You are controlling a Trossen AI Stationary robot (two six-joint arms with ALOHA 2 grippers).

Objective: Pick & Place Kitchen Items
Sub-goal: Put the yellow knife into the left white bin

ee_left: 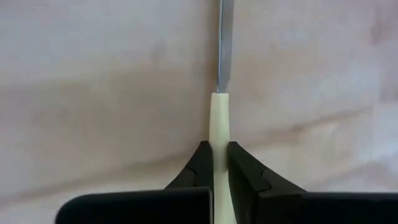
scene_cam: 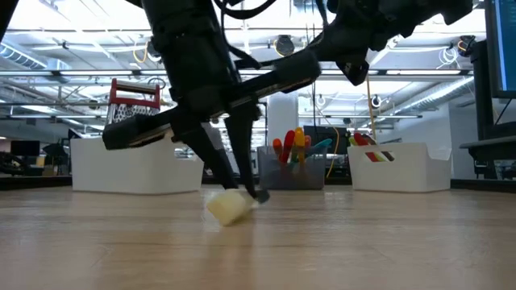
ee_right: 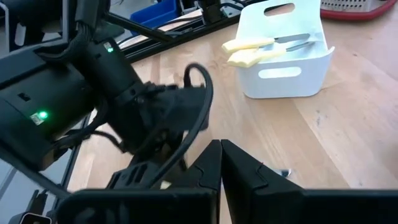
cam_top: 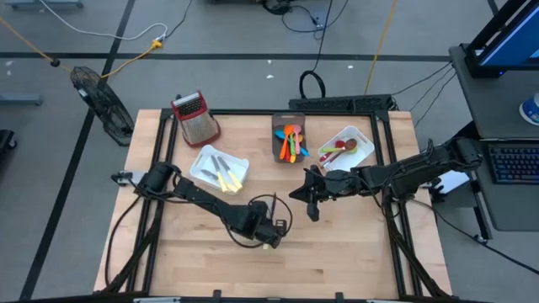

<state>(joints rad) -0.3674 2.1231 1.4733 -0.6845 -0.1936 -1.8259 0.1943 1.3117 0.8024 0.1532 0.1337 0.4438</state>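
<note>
**Left arm gripping a cream-handled knife**

The left end effector [ee_left: 220, 163] is clenching on the cream-handled knife [ee_left: 219, 115], lying on the table [cam_top: 337, 252] toward six o'clock. Letting go of it there is probably coming next, then moving empty to the white bin [cam_top: 202, 160] at ten o'clock, where similar cutlery is lying. The right end effector [cam_top: 312, 200] is hovering clenched and empty near centre, possibly crowding that path. A grater [cam_top: 196, 116] is standing beyond the bin.

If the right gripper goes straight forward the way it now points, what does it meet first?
Most likely the left arm's wrist, directly ahead of the shut right gripper; depth is hard to judge. The white bin lies off to the side.
</note>
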